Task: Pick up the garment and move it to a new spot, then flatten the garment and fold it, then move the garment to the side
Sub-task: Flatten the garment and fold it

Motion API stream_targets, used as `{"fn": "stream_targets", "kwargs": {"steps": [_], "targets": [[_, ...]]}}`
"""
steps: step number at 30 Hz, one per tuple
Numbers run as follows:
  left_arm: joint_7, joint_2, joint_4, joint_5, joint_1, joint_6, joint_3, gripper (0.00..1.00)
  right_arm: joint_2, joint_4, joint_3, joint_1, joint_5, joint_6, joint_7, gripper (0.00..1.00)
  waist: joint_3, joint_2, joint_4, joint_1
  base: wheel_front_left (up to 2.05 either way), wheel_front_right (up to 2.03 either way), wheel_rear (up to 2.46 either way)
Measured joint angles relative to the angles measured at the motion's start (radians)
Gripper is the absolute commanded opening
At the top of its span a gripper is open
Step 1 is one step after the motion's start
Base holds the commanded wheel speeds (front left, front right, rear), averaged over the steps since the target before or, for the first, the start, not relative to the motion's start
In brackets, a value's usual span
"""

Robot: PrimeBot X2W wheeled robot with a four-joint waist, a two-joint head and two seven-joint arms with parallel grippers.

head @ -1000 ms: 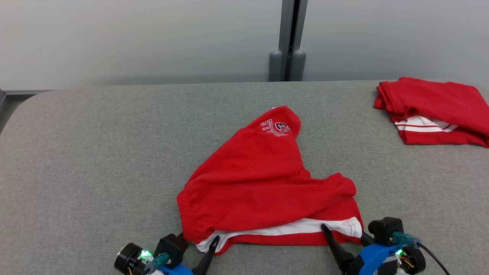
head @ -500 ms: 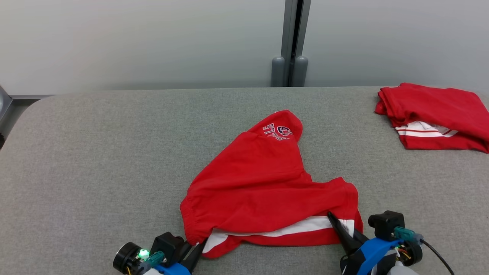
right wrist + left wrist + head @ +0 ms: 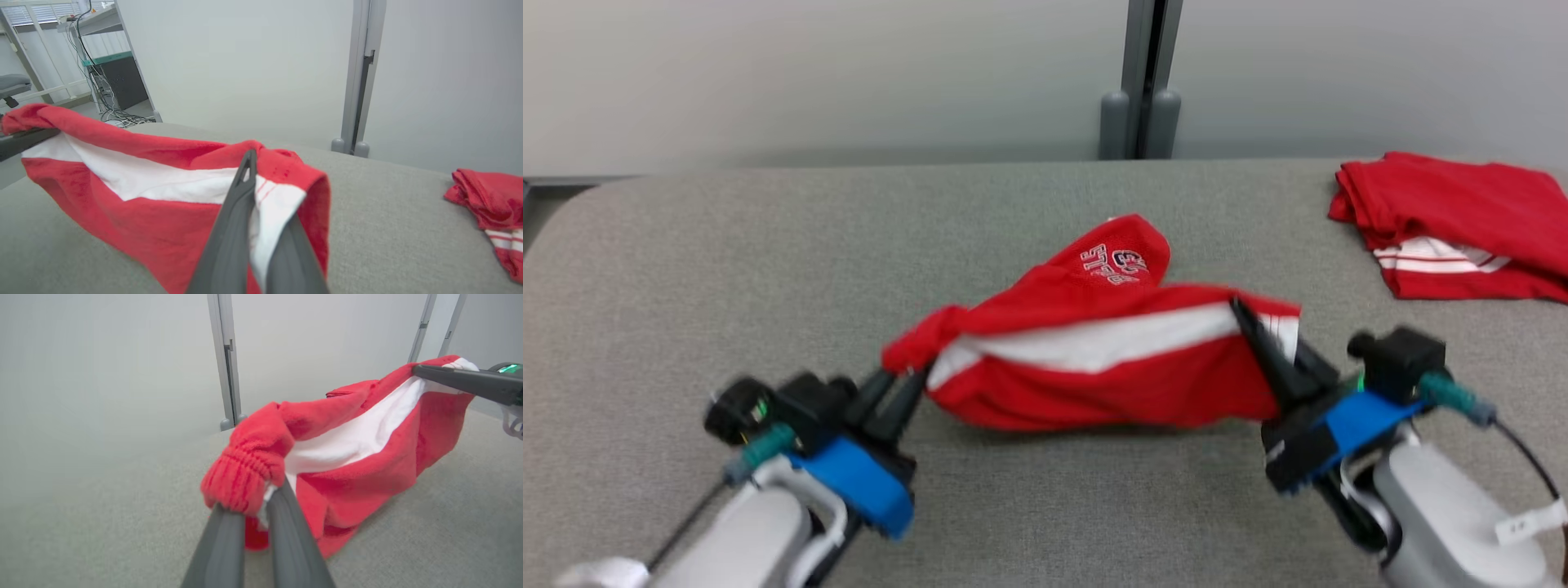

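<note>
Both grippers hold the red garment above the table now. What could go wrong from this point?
1. The left gripper pinches only a bunched waistband corner of the red garment; it may slip out.
2. The far leg with lettering seems to rest on the table, so it could drag and fold under.
3. Swinging right might disturb the folded garment.
</note>
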Motion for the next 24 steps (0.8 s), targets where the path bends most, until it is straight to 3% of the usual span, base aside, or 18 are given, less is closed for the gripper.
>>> {"fn": "stream_targets", "kwargs": {"steps": [5,7,11,15,24], "targets": [[0.062,0.031,-0.066,-0.038,-0.169,-0.009,0.055,0.0,0.005,-0.001,0.014,-0.213,-0.01,0.0,0.022,0.0,0.076,0.0,-0.019,0.0001,0.0,0.0,0.0],[0.089,0.034,-0.068,-0.095,-0.246,-0.012,0.095,0.0,0.02,0.03,0.006,-0.326,0.009,0.0,0.031,0.0,0.12,0.0,-0.031,0.0,0.0,0.0,0.0],[0.13,0.074,-0.045,-0.109,-0.45,-0.019,0.133,0.0,0.063,0.123,-0.003,-0.568,0.05,0.0,0.041,0.0,0.212,0.0,-0.052,0.0003,0.0,0.0,0.0],[0.145,0.05,0.029,-0.176,-0.649,-0.021,0.174,0.0,0.107,0.239,-0.011,-0.778,0.103,0.0,0.044,0.0,0.294,0.0,-0.058,0.0004,0.0,0.0,0.0],[0.102,0.0,0.194,-0.193,-0.984,-0.024,0.122,0.0,0.156,0.453,-0.023,-1.1,0.153,0.0,0.009,0.0,0.361,0.0,-0.047,0.0004,0.0,0.0,0.0]]}}
